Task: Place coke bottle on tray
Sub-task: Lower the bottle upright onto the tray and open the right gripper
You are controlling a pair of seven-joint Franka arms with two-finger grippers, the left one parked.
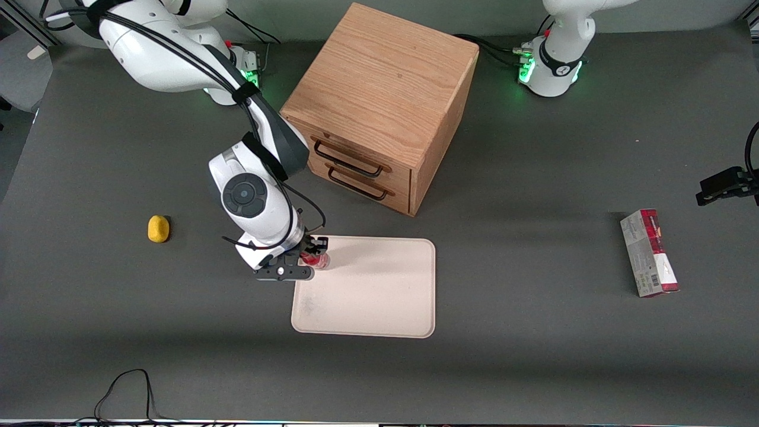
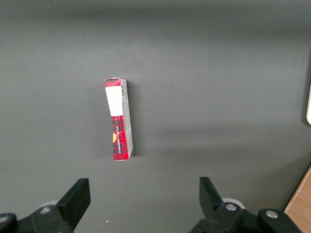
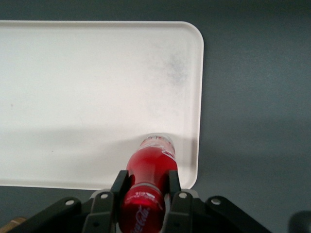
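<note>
The gripper [image 1: 312, 256] hangs over the corner of the tray [image 1: 379, 290] that lies nearest the oak cabinet [image 1: 379, 107] toward the working arm's end, with the coke bottle [image 3: 146, 189] clamped between its fingers [image 3: 174, 187]. In the right wrist view the bottle's base sits just inside the tray's rim, close to the edge, and a shadow lies right under it; whether the base already touches the tray surface I cannot tell.

To finish the step well, the bottle should probably go a little further in from the rim, toward the bare middle of the tray, so that its base lands wholly on the flat part and not on the raised lip. Then it should be lowered straight down until the base rests flat, and only then let go, since a narrow bottle released tilted or from a height is likely to topple. After release the arm would best rise straight up, so the fingers do not brush the neck.

The fingers are closed to the width of the bottle's neck, one on either side, pressing on the red label; they touch nothing else. The tray rests flat on the tabletop [image 1: 533, 356], in front of the cabinet's drawers.
</note>
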